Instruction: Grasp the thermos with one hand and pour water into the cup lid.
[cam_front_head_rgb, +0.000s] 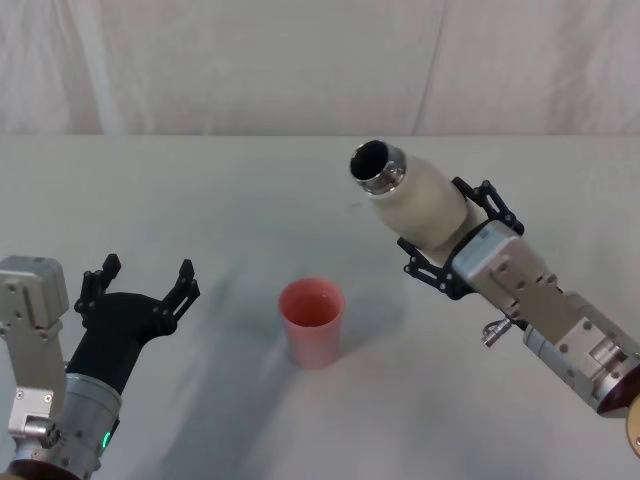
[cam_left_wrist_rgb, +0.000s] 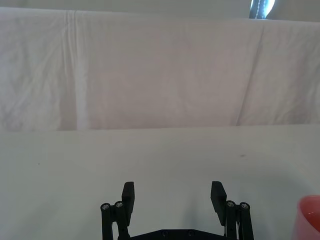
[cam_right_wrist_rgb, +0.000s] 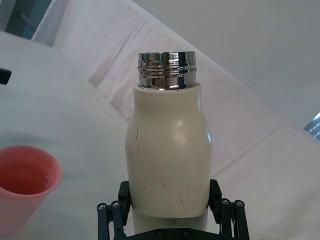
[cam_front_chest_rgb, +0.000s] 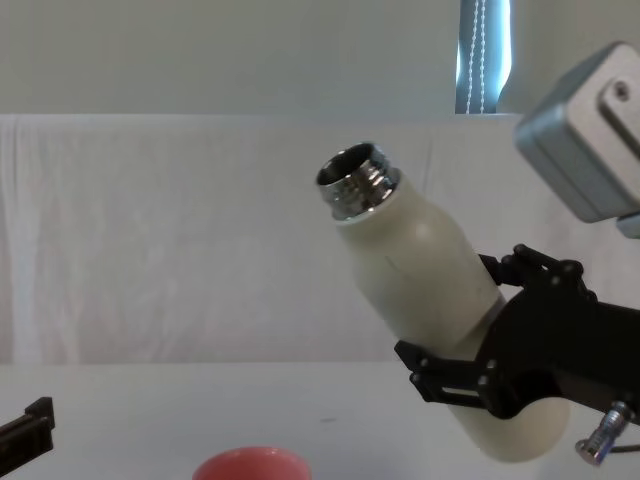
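Thermos (cam_front_head_rgb: 415, 200) held aloft over the worktop's (cam_front_head_rgb: 200, 200) right half, right gripper (cam_front_head_rgb: 455, 240) clamped round its lower body, tilted with the open steel neck pointing up and left toward the cup lid (cam_front_head_rgb: 311, 322), which stands near the worktop's middle toward the front edge. Left gripper (cam_front_head_rgb: 140, 285) idles wide open near the front-left corner. Risk, as I judge it: the mouth sits well short of the small cup, so tipping further without shifting across would spill onto the worktop, or a low neck could knock the cup over.

thermos (cam_right_wrist_rgb: 167, 150) body looks matte cream with fine dark scratches, and its neck (cam_right_wrist_rgb: 166, 70) is shiny threaded steel. cup lid (cam_front_head_rgb: 311, 320) is smooth pink plastic-looking. Backdrop cloth (cam_left_wrist_rgb: 150, 75) is white, wrinkly fabric.
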